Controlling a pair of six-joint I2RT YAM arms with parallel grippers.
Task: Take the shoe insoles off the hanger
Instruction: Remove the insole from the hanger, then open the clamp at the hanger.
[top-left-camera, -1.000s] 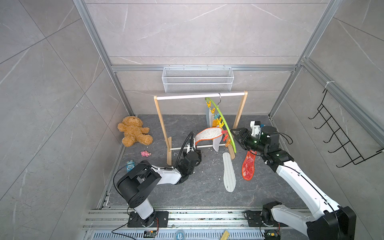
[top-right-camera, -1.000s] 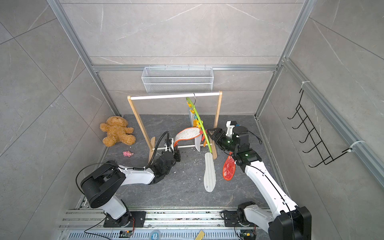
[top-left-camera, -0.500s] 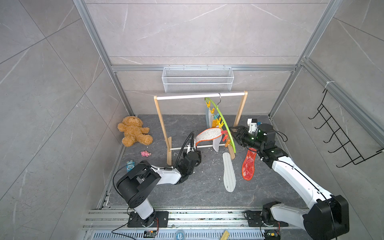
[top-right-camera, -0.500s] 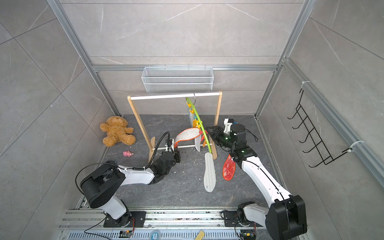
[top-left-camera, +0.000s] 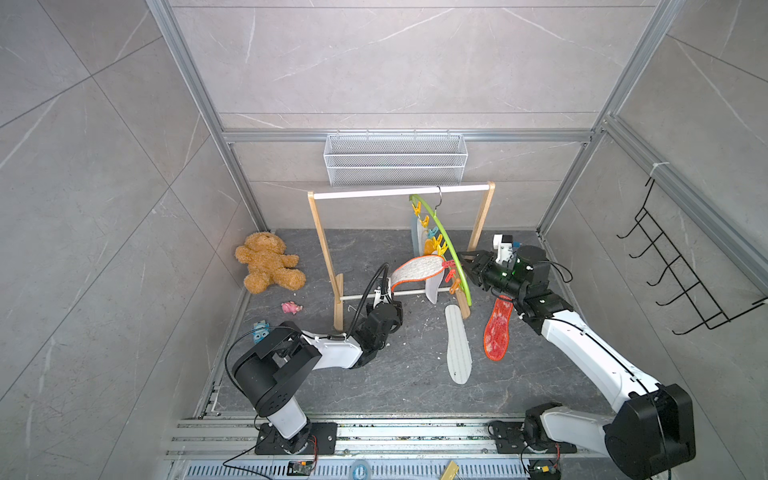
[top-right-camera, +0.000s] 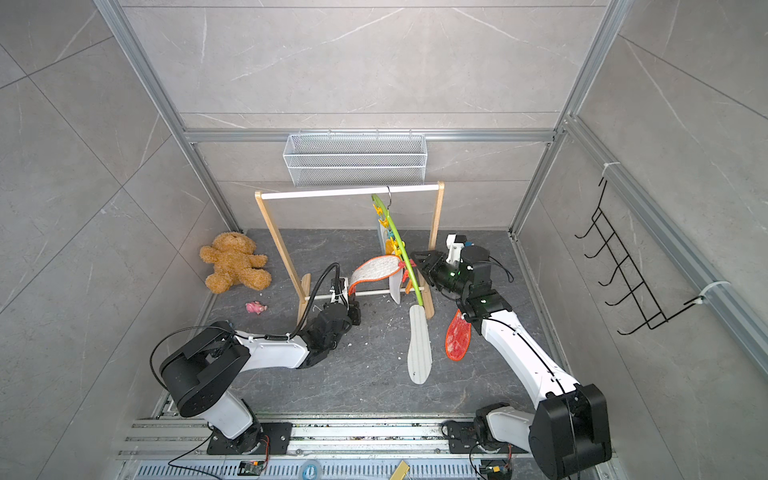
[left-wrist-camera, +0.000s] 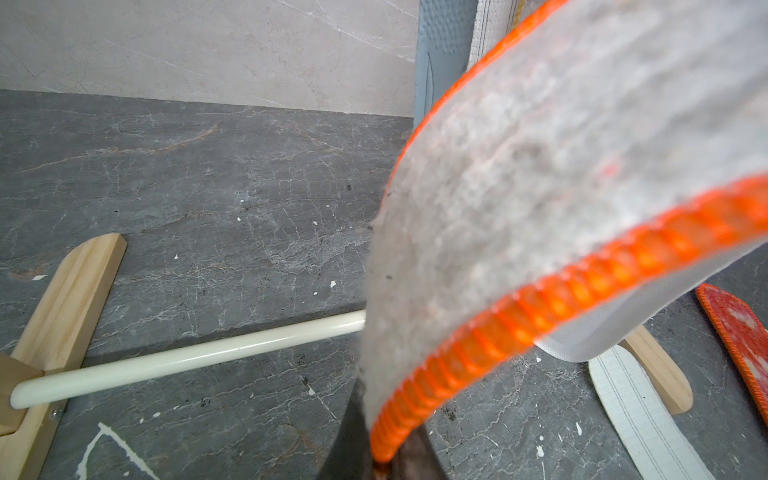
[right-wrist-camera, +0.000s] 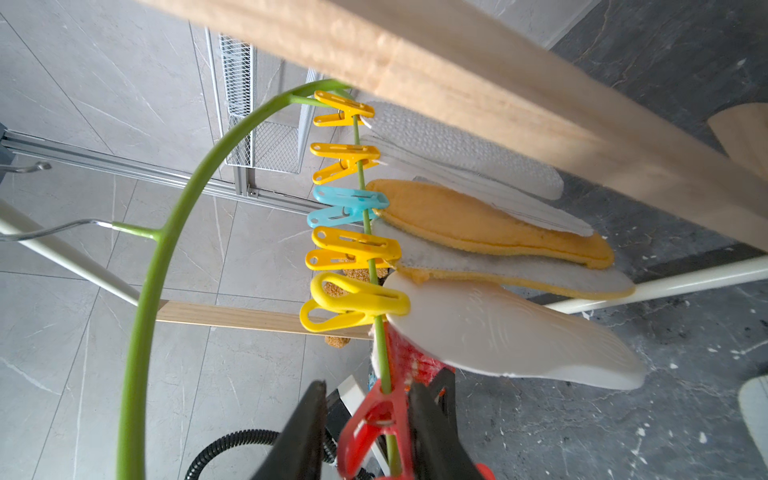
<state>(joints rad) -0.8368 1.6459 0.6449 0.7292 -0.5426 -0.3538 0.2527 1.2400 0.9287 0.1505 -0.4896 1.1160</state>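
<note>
The left gripper (left-wrist-camera: 380, 461) is clenched on one end of the grey insole with orange rim (top-left-camera: 415, 268). The insole's other end reaches the red clip (right-wrist-camera: 374, 415) on the hanger (right-wrist-camera: 143, 299). The right gripper (right-wrist-camera: 365, 428) has its jaws part-open on either side of that red clip; whether they press it I cannot tell.

The hanger hangs from the white rail of the wooden rack (top-left-camera: 320, 237), right of centre. Five insoles hang on it, the white insole (right-wrist-camera: 498, 332) next to the red clip. Two more lie on the floor (top-left-camera: 399, 374) nearer: the pale striped insole (top-left-camera: 457, 345) and, to its right, the red mesh insole (top-left-camera: 496, 328). The right wrist view shows four yellow clips, one blue and one red.

Since a second ago the right gripper has moved left up to the hanger and its jaws have narrowed. The left gripper and the floor insoles have not moved.
</note>
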